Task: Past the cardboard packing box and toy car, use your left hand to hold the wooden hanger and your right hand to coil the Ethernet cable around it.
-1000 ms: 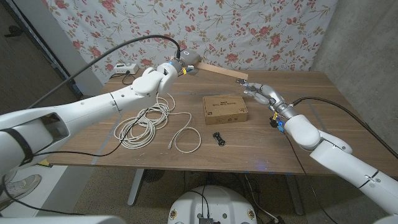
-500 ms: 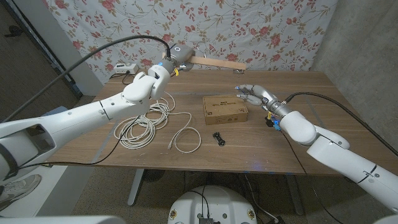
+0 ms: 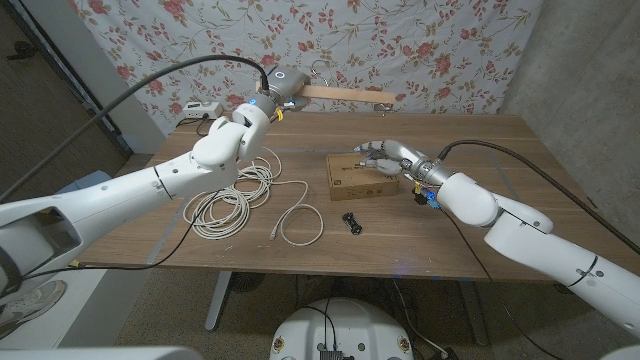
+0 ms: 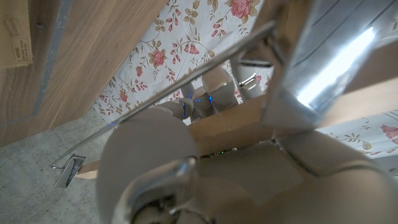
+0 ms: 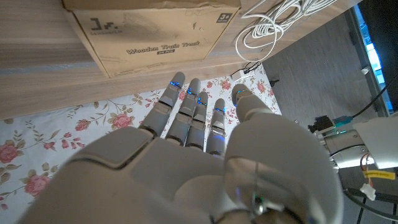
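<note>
Wooden hanger (image 3: 345, 94) gripped aloft by left hand (image 3: 281, 87); right hand (image 3: 385, 157) spread over cardboard box (image 3: 352, 176).

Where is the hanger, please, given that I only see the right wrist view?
Observer: The left robot hand holds the hanger up above the table's far edge, past the box.
Operator: Thank you. Where is the car?
Observer: The car lies on the table on the box's near side, apart from it.
Operator: And my right robot hand?
Observer: The right robot hand is over the box's right end, holding nothing.
</note>
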